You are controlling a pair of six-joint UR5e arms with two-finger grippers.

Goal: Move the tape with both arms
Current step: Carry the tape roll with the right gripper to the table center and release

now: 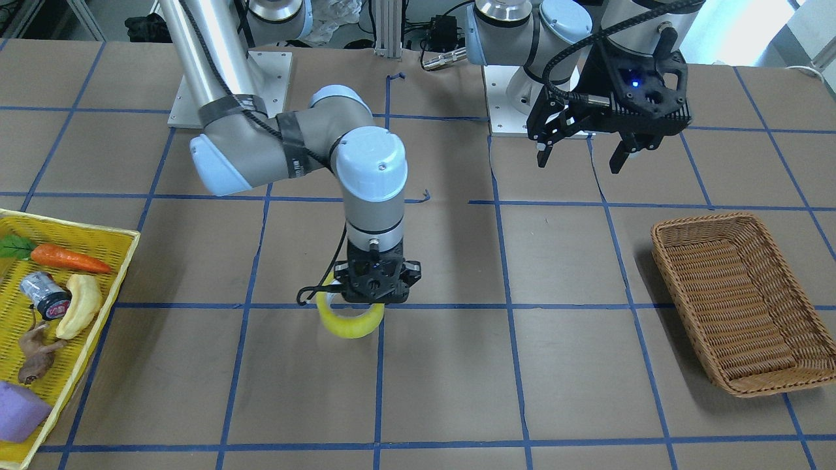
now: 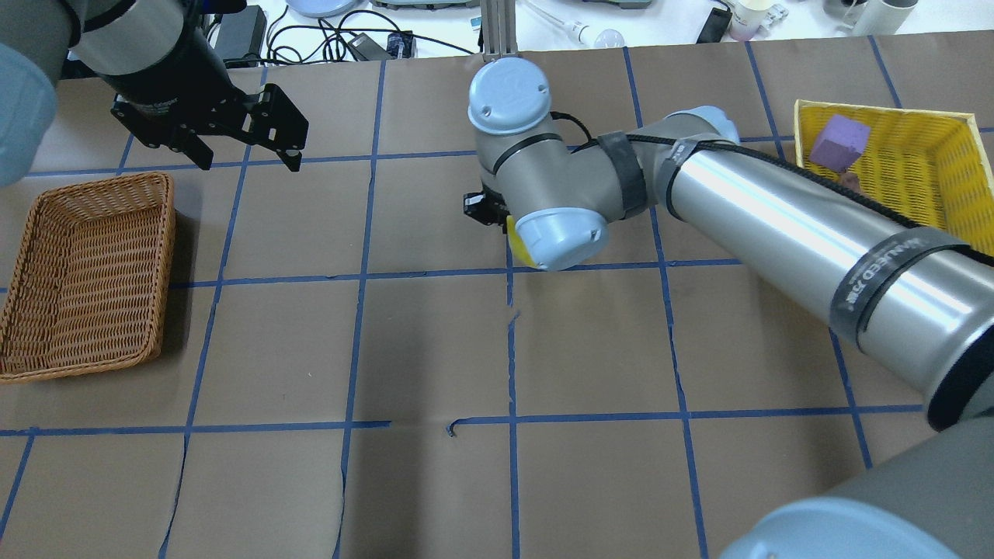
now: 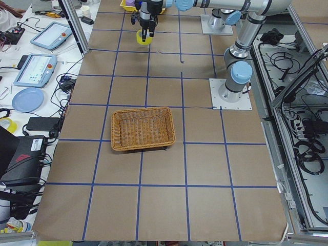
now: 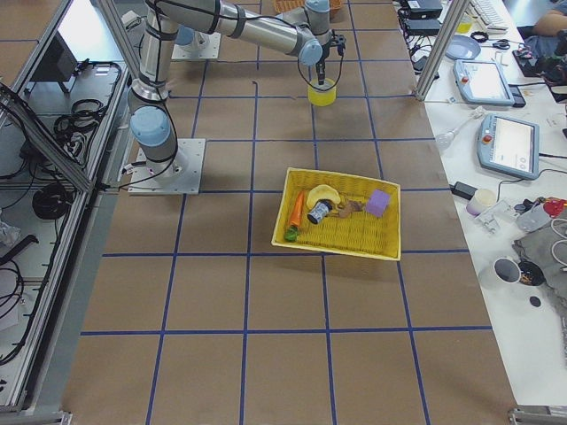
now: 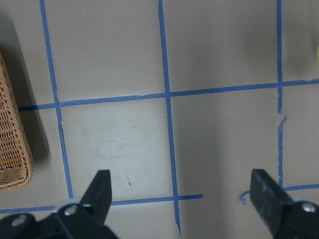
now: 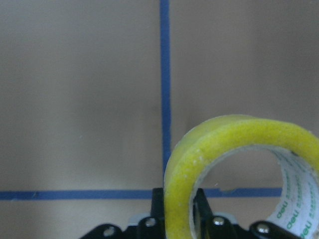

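Note:
The yellow-green tape (image 1: 349,324) stands on edge in my right gripper (image 1: 369,304), which is shut on the upper part of the ring, near the middle of the table. In the right wrist view the tape (image 6: 234,159) fills the lower right, with the fingers (image 6: 157,206) pinching its rim. In the overhead view only a sliver of the tape (image 2: 516,242) shows under the right wrist. My left gripper (image 1: 580,156) hangs open and empty above the table near its base; its open fingers (image 5: 102,186) show in the left wrist view.
A wicker basket (image 1: 738,307) lies on the left arm's side, also in the overhead view (image 2: 85,272). A yellow tray (image 1: 124,261) on the right arm's side holds a carrot, a banana, a can and a purple block (image 2: 839,142).

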